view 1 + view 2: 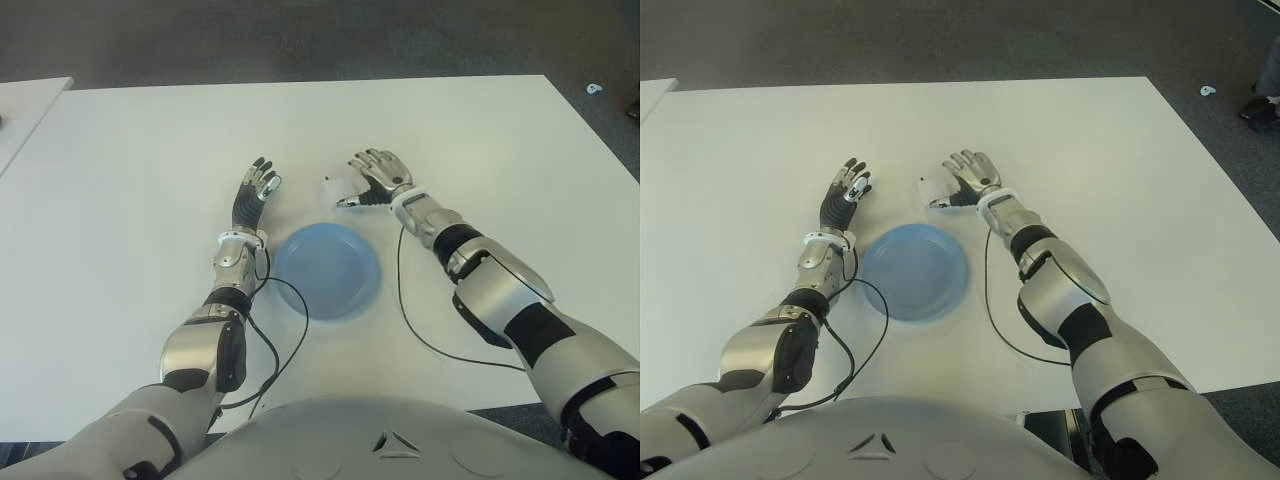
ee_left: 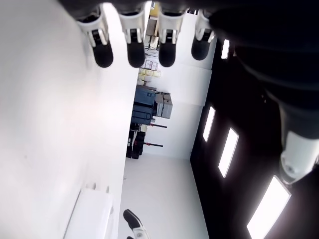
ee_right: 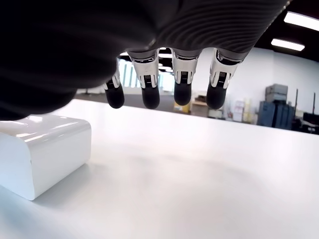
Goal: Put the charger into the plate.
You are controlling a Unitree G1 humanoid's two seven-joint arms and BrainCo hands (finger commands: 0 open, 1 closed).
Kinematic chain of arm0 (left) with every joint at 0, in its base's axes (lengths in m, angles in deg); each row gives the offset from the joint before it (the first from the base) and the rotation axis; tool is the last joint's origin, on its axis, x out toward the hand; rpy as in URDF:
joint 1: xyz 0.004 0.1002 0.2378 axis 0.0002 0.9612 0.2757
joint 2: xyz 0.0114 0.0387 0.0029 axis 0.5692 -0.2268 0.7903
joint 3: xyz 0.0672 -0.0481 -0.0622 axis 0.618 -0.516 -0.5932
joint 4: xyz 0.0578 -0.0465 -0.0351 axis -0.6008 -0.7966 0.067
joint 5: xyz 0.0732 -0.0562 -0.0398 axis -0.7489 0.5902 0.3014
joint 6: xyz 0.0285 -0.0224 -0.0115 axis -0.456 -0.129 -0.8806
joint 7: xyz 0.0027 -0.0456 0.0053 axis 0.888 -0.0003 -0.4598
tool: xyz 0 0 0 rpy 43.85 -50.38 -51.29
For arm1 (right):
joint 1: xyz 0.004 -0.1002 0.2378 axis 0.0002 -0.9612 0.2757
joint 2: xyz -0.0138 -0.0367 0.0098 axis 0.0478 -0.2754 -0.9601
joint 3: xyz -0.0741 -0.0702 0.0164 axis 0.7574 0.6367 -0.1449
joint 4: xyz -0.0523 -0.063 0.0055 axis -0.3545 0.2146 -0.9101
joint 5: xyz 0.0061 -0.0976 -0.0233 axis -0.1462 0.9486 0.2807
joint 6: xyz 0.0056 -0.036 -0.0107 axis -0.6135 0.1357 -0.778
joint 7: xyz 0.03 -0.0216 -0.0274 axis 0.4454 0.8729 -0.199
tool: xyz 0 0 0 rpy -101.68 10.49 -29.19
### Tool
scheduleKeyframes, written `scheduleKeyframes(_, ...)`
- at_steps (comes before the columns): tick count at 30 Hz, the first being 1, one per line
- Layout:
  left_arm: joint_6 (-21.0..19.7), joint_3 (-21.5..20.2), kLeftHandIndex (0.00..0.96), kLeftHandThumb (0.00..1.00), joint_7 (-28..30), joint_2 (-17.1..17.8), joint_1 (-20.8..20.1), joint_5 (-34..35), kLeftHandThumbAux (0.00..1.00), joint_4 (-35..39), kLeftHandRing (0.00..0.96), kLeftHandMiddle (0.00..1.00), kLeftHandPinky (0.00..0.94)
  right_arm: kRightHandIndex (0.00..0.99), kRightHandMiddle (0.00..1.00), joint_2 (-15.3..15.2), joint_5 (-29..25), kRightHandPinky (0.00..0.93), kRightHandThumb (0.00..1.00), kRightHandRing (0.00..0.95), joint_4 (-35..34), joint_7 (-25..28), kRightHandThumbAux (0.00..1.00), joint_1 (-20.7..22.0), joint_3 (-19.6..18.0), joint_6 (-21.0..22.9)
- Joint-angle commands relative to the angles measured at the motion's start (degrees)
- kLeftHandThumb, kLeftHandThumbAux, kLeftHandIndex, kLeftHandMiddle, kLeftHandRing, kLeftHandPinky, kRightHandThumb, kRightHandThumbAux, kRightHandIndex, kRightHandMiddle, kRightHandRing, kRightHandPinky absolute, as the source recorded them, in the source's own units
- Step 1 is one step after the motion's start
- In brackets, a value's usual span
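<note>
Charger (image 1: 338,187), smooth white rounded block, beside open right hand (image 1: 377,178)

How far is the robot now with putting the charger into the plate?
Nothing looks finished yet. The blue plate holds nothing, and the white charger lies on the table just beyond the plate. In hand: the right hand is beside the charger with its fingers open, not gripping it. The left hand shows open, left of the plate. Left to do: grasp the charger, carry it over the plate and release it.

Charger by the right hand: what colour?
White charger, clearest in the right wrist view.
</note>
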Motion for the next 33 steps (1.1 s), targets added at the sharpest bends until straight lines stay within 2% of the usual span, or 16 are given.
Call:
scheduleKeyframes(1,-1.9,0.4,0.033,0.015,0.6,-0.4,1.7,-0.2,0.547,-0.9,0.111,0.109,0.131,0.0,0.0,0.4,0.9,0.0,0.256,0.0,0.6,0.9,0.157,1.0,0.8,-0.2)
scheduleKeyframes(33,-1.4,0.3,0.044,0.029,1.7,-0.6,2.6,0.1,0.528,0.4,0.127,0.125,0.145,0.0,0.0,1.6,1.4,0.0,0.245,0.0,2.0,1.3,0.14,-0.1,2.0,-1.9)
